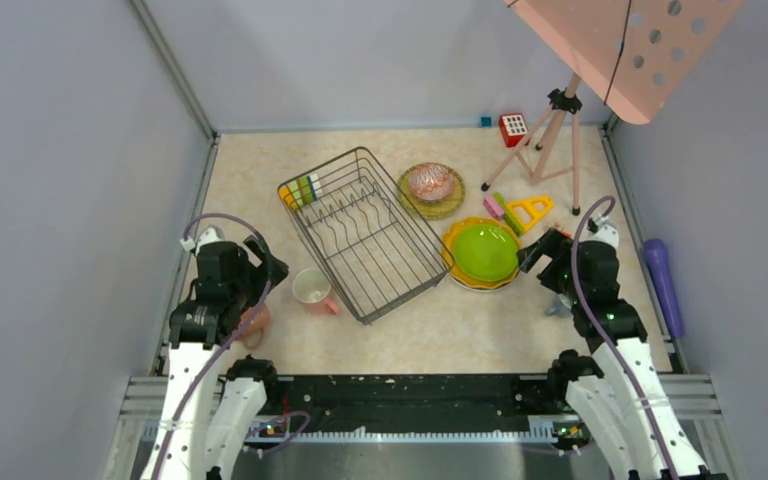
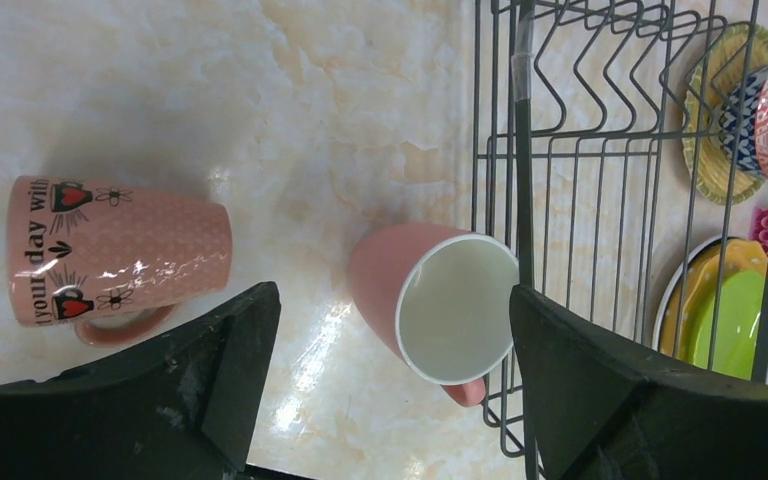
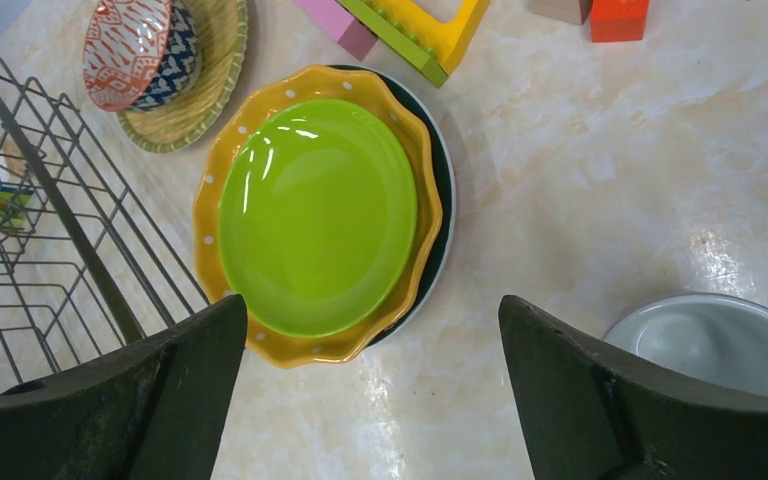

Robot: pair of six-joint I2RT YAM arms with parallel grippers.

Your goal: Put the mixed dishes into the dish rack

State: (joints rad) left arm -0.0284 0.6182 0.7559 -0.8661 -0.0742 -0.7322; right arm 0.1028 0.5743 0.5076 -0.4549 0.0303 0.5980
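Note:
The dish rack (image 1: 365,235) is a dark wire basket lying at an angle mid-table, with no dishes in its slots. The lime green plate (image 1: 484,250) lies on the yellow-orange dotted plate (image 3: 422,200), which lies on the white plate (image 3: 447,200), just right of the rack. The blue-white patterned bowl (image 1: 430,182) sits behind them. One pink mug (image 2: 440,310) stands upright at the rack's near left corner. A lettered pink mug (image 2: 110,250) lies on its side to its left. The grey-blue mug (image 3: 720,340) is beside my right arm. My left gripper (image 2: 390,300) is open above the upright mug. My right gripper (image 3: 370,305) is open near the plates' right edge.
A woven mat (image 1: 445,205) lies under the bowl. Toy blocks (image 1: 528,210) and a red cube (image 1: 513,127) lie at the back right by a tripod (image 1: 550,140) that carries a pink perforated board. A purple cylinder (image 1: 663,285) lies by the right wall.

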